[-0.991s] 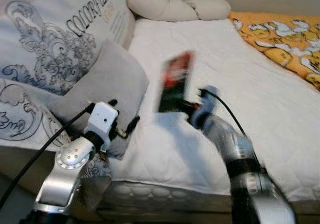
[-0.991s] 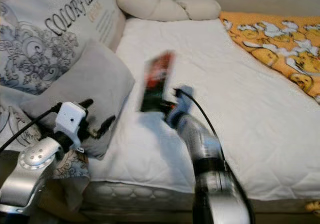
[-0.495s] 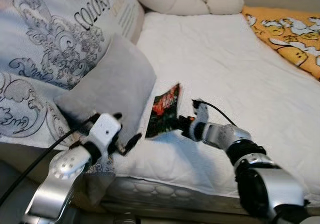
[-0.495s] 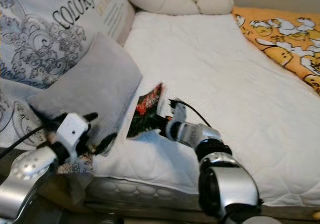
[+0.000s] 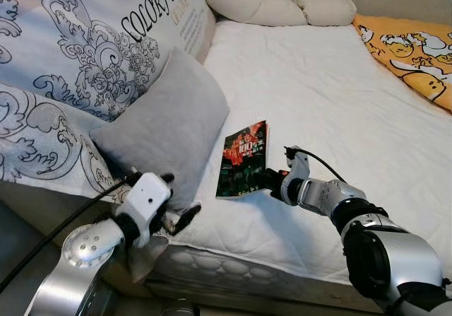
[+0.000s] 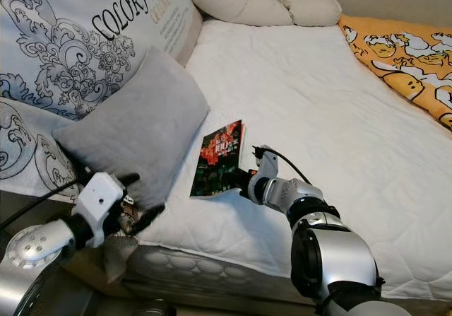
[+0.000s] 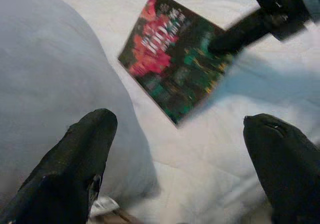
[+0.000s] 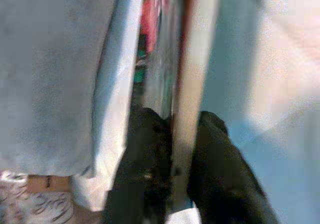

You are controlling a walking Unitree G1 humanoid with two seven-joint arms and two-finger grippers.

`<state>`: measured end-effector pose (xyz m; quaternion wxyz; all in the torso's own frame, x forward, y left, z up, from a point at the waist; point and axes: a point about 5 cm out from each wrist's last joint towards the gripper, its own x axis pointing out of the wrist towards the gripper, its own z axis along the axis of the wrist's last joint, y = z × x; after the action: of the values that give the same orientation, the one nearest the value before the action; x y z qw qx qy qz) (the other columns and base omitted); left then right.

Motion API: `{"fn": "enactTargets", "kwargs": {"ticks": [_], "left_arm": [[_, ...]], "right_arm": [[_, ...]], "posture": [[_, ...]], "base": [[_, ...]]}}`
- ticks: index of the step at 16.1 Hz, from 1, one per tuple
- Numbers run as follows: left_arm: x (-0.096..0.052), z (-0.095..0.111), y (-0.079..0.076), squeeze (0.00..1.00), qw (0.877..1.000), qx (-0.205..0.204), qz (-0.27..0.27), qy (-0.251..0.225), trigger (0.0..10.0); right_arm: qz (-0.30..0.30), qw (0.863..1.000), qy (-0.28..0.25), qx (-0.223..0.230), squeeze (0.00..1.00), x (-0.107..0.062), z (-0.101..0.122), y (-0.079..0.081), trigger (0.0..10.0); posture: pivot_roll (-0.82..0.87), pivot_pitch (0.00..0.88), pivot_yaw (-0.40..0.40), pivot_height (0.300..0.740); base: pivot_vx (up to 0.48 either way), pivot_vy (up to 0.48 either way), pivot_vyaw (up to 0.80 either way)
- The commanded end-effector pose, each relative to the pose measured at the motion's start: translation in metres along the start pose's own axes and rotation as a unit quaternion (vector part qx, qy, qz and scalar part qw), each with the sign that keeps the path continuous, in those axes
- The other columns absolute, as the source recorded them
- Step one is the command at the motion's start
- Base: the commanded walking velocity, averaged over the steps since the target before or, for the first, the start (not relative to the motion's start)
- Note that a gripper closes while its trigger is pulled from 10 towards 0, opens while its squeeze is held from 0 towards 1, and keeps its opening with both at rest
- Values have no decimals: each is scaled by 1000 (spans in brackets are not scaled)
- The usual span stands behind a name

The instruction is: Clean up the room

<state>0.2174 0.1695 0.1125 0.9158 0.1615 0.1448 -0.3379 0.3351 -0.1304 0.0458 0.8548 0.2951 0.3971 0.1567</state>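
Left to right. Patterned duvet bunched along the left of the bed, grey pillow leaning on it. Left hand hovers low at the bed's near edge, just in front of the pillow's lower corner, fingers spread wide, holding nothing; its wrist view looks past both fingertips toward the book.

Book, dark cover with red print, is held tilted over the white mattress, just beside the pillow, near the front edge. Right hand is pinched on the book's near right corner; the wrist view shows both black fingers clamped either side of the cover edge. Cream bolster at the head of the bed, orange printed blanket far right.

Step in hand looks like laying the book down on the bed as part of tidying. Doing it well: the grip is a thin corner pinch, so the book will likely sag or swing. Lower slowly, keep it close to level, avoid fast wrist turns. Clear the pillow before swinging sideways. Left hand is open and near, could support the free edge if it slips.
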Motion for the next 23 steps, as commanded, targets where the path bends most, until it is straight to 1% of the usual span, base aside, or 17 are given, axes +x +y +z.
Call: {"fn": "enactTargets", "kwargs": {"ticks": [1, 2, 3, 4, 6, 9, 10, 11, 12, 14, 15, 17, 18, 20, 21, 22, 23], "left_arm": [[-3, 0, -5, 733, 1000, -7, -25, 15, 10000], [-4, -1, -5, 729, 999, -9, -32, 20, 10000], [-6, -4, -8, 733, 998, -25, -56, 34, 10000], [-7, -4, -9, 737, 997, -31, -64, 38, 10000], [-9, -6, -13, 737, 993, -46, -96, 51, 10000], [-6, -5, -12, 737, 992, -43, -101, 56, 10000], [-5, -5, -12, 737, 993, -39, -99, 55, 10000], [-3, -4, -11, 733, 993, -38, -97, 55, 10000], [-1, -3, -10, 733, 995, -39, -83, 44, 10000], [3, -1, -8, 741, 998, -41, -53, 17, 10000], [7, 2, -4, 737, 999, -48, -20, -2, 10000], [16, 7, 5, 745, 996, -54, 58, -35, 10000], [19, 10, 10, 749, 991, -51, 114, -56, 10000], [21, 9, 11, 745, 982, -74, 161, -67, 10000], [27, 4, 9, 733, 979, -88, 174, -57, 10000], [32, 2, 8, 737, 979, -84, 179, -54, 10000], [32, 2, 11, 737, 977, -83, 189, -54, 10000]], "right_arm": [[-27, 1000, 0, -9, 1000, -3, -4, -11, 10000], [-37, 999, 3, -20, 1000, -3, -6, -14, 10000], [-53, 998, 1, -28, 1000, -4, -7, -18, 10000], [-58, 998, -3, -24, 1000, -4, -6, -20, 10000], [-88, 996, -25, -10, 1000, -9, -3, -30, 10000], [-105, 994, -36, 2, 1000, -16, -3, -43, 10000], [-108, 993, -35, -10, 1000, -20, -2, -48, 10000], [-106, 993, -32, -35, 1000, -23, -1, -53, 10000], [-83, 994, -32, -70, 1000, -30, 6, -56, 10000], [-68, 990, -49, -117, 1000, -37, 17, -58, 10000], [-62, 985, -68, -145, 1000, -39, 23, -57, 10000], [-76, 965, -130, -214, 1000, -44, 38, -48, 10000], [-78, 945, -199, -250, 1000, -49, 45, -34, 10000], [-77, 932, -255, -248, 1000, -55, 45, -22, 10000], [-87, 922, -299, -229, 1000, -60, 40, -11, 10000], [-98, 912, -338, -212, 1000, -65, 36, -1, 10000], [-100, 910, -350, -200, 1000, -67, 32, 3, 10000]], "posture": [[250, 30, 0, 740], [250, 30, 0, 740], [246, 29, 7, 740], [243, 28, 11, 740], [236, 23, 18, 740], [221, 11, 22, 740], [215, 4, 18, 740], [210, 0, 15, 740], [196, 0, 6, 740], [177, 0, 1, 740], [167, 0, -1, 740], [145, 0, -7, 740], [119, 0, 3, 740], [103, 0, 7, 740], [77, 0, 6, 740], [70, 0, 5, 740], [61, 0, 5, 740]], "base": [[0, 0, 0], [0, 0, 0], [0, 0, 0], [0, 0, 0], [0, 0, 0], [0, 0, 0], [0, 0, 0], [0, 0, 0], [0, 0, 0], [0, 0, 0], [0, 0, 0], [0, 0, 0], [0, 0, 0], [0, 0, 0], [0, -416, 0], [0, -446, 0], [0, -442, 0]]}}
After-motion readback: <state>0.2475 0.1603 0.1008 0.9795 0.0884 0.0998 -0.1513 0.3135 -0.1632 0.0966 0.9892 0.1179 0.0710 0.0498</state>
